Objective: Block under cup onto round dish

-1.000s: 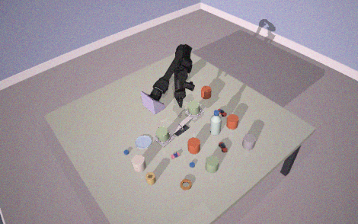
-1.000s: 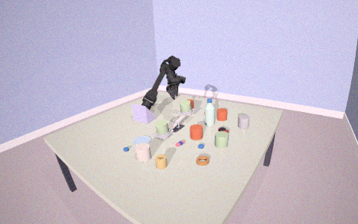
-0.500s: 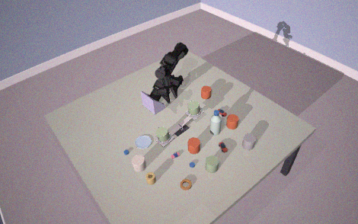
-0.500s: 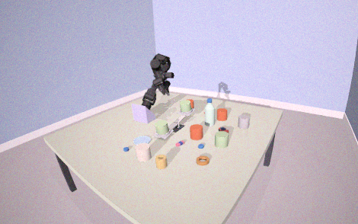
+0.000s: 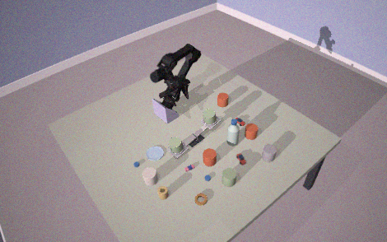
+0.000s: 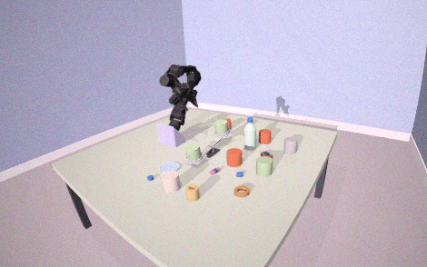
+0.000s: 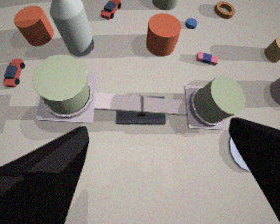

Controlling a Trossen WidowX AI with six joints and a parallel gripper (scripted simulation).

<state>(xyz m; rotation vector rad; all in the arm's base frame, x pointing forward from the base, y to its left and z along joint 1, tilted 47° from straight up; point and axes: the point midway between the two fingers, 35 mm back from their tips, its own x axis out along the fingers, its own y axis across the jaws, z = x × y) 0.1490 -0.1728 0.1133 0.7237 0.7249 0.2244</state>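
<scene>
Two pale green cups stand on the balance (image 5: 201, 132) (image 7: 165, 105). The near cup (image 5: 176, 145) (image 6: 193, 152) (image 7: 218, 100) is at the end beside the pale blue round dish (image 5: 155, 153) (image 6: 170, 167) (image 7: 237, 151). The far cup (image 5: 209, 116) (image 6: 221, 126) (image 7: 62, 85) is at the other end and looks larger in the wrist view. The beam looks tilted, with the dish-side end lower. No block shows; the cups hide what is beneath them. My gripper (image 7: 160, 129) is open and empty, above the table on the arm's side of the balance. No cup is above the dish.
A bottle (image 5: 233, 134) (image 6: 250, 137) (image 7: 73, 30) and an orange-red cup (image 5: 209, 157) (image 7: 163, 35) stand beyond the balance. A lilac wedge (image 5: 164, 111) (image 6: 169, 135) is near the arm's base. A pink cup (image 5: 150, 176) (image 6: 171, 182) stands near the dish.
</scene>
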